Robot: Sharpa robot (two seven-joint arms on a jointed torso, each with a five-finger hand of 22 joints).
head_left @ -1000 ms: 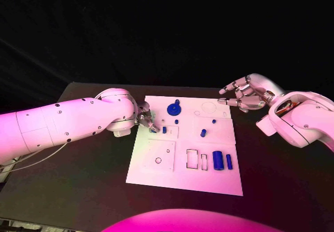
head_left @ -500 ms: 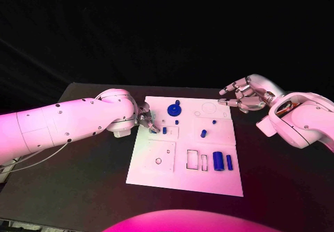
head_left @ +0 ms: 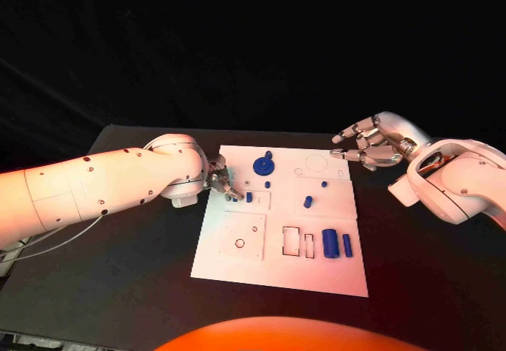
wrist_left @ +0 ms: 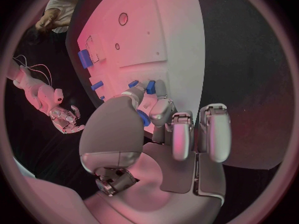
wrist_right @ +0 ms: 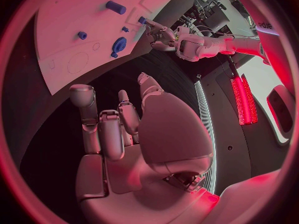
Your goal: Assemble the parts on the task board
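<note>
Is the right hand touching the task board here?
Apart. In the head view the right hand hangs beyond the task board corner, fingers spread, one fingertip overlapping the corner.

Blue part [wrist_left: 150,86] half hidden behind left hand [wrist_left: 163,115]

The board [head_left: 279,274] is white with thin dark outlines of squares and circles. The parts [head_left: 330,242] are blue. The table [head_left: 126,278] is black. The arms [head_left: 95,190] are white, the hands [head_left: 364,146] silver.
</note>
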